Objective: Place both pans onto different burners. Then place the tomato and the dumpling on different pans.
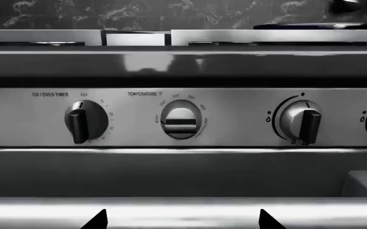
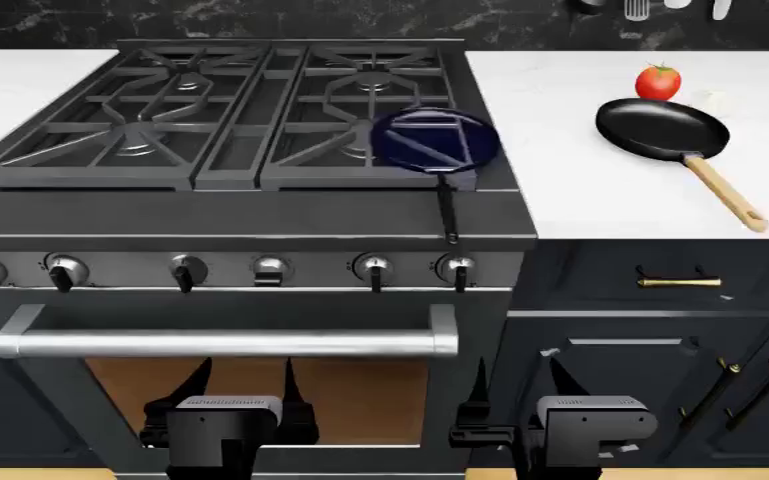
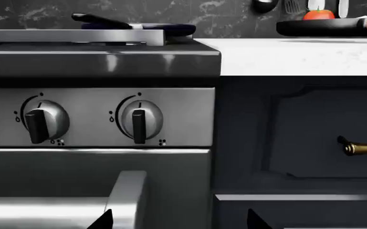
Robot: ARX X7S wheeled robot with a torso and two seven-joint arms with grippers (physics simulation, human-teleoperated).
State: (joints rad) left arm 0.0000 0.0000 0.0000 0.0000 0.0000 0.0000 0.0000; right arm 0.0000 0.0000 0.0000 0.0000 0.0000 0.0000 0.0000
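Fingers of the left gripper (image 2: 241, 385) and of the right gripper (image 2: 515, 380): both pairs spread apart and holding nothing, low in front of the oven door, below its long steel handle (image 2: 224, 343). Stove (image 2: 244, 205): black, with cast-iron grates over the burners and a row of knobs (image 2: 187, 270) on the steel front panel. Blue pan (image 2: 435, 139): glossy, resting on the front right burner (image 2: 357, 135), its thin black handle reaching over the stove's front edge toward the robot. Black pan (image 2: 662, 128): on the white surface (image 2: 558, 190) to the right of the stove, its light wooden handle pointing toward the front right. Tomato (image 2: 658, 81): red with a green top, on the surface just behind the black pan. Dumpling (image 2: 712, 100): small and white, just beside the tomato at the pan's far rim; whether it touches the pan cannot be told. Cabinets (image 2: 664, 330): dark, with brass handles, under the surface.
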